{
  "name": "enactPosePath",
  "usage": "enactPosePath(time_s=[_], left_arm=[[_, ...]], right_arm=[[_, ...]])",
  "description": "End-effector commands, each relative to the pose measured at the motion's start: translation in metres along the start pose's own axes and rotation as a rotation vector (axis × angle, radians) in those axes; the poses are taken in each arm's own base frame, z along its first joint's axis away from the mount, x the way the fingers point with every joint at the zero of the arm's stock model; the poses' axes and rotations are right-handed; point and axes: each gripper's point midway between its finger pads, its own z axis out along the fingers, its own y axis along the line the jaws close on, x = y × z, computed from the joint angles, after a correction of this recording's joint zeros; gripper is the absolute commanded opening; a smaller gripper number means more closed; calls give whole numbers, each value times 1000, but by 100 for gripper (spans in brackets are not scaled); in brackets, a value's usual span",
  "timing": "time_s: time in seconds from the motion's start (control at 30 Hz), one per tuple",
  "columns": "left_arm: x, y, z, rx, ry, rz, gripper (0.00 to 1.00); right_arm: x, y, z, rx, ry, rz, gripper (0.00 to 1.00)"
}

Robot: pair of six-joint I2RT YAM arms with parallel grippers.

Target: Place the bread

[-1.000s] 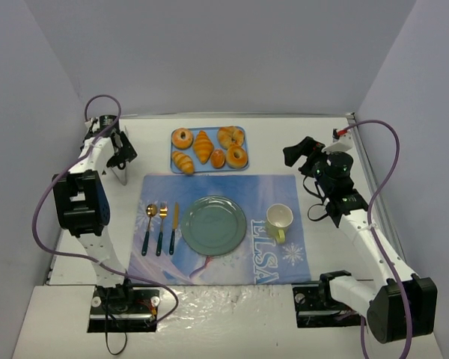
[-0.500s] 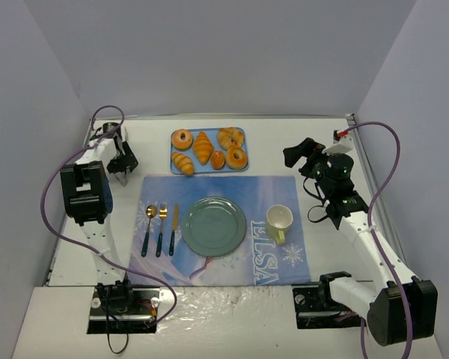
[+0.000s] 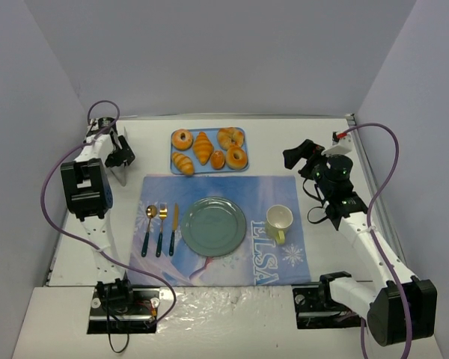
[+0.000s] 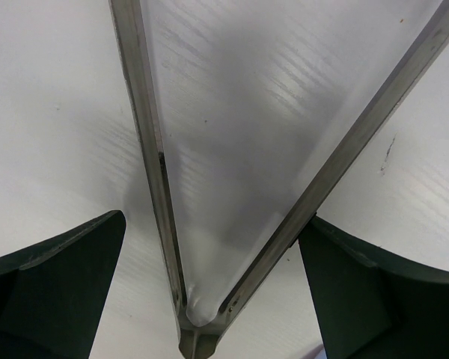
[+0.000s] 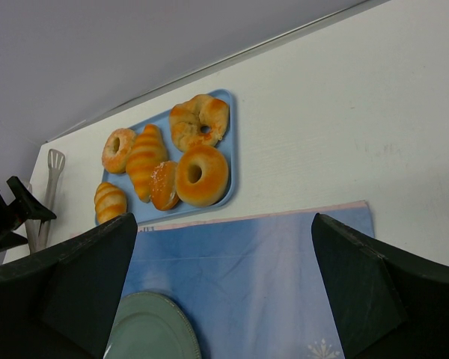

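The bread [image 3: 183, 162] is a small ridged golden roll at the front left corner of the blue tray [image 3: 209, 132]; the right wrist view shows the bread [image 5: 110, 202] too. My left gripper [image 3: 120, 155] is at the far left, well apart from the bread. It stands open over metal tongs [image 4: 153, 172] that lie on the table between its fingers [image 4: 56, 292], untouched. My right gripper [image 3: 296, 155] hangs open at the right, above the mat, with nothing between its fingertips [image 5: 389, 292]. A green plate [image 3: 213, 224] sits empty on the mat's middle.
On the tray [image 5: 230, 149] lie ring doughnuts [image 3: 182, 138], a larger croissant [image 3: 203, 146] and other pastries. The blue placemat [image 3: 277, 262] carries a spoon [image 3: 149, 224], a fork, a knife and a yellow cup [image 3: 279, 219]. Walls close in on three sides.
The left arm's upper links swung back and toward the wall, and its gripper shifted slightly over the tongs, staying open. The right arm and the bread have not moved.
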Motion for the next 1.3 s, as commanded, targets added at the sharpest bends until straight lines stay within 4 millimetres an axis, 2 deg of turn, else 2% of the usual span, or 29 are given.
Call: enactPosePath(time_s=[0.0, 0.07, 0.23, 0.3, 0.47, 0.6, 0.67, 0.87, 1.0, 1.27], left_arm=[[-7, 6, 4, 11, 8, -5, 97], [-4, 4, 8, 28, 24, -9, 97], [6, -1, 16, 56, 56, -13, 89], [8, -2, 18, 62, 61, -17, 81], [14, -7, 23, 84, 81, -21, 68], [15, -15, 19, 117, 79, -33, 57], [12, -21, 13, 139, 71, -33, 53], [1, -31, -7, 175, 32, -31, 46], [-16, -38, -34, 203, -22, -29, 45], [-34, -43, -88, 194, -122, 2, 45]], right_arm=[[-27, 19, 0, -65, -92, -12, 100], [-25, 18, 0, -63, -89, -12, 100], [-26, 18, -2, -63, -90, -14, 100], [-27, 19, -4, -63, -96, -12, 100], [-27, 19, -6, -63, -95, -7, 100], [-28, 19, -8, -63, -97, -6, 100], [-28, 19, -8, -63, -97, -4, 100], [-28, 21, -9, -70, -97, 4, 100], [-28, 21, -11, -71, -97, 3, 100], [-28, 23, -12, -79, -98, 6, 100]])
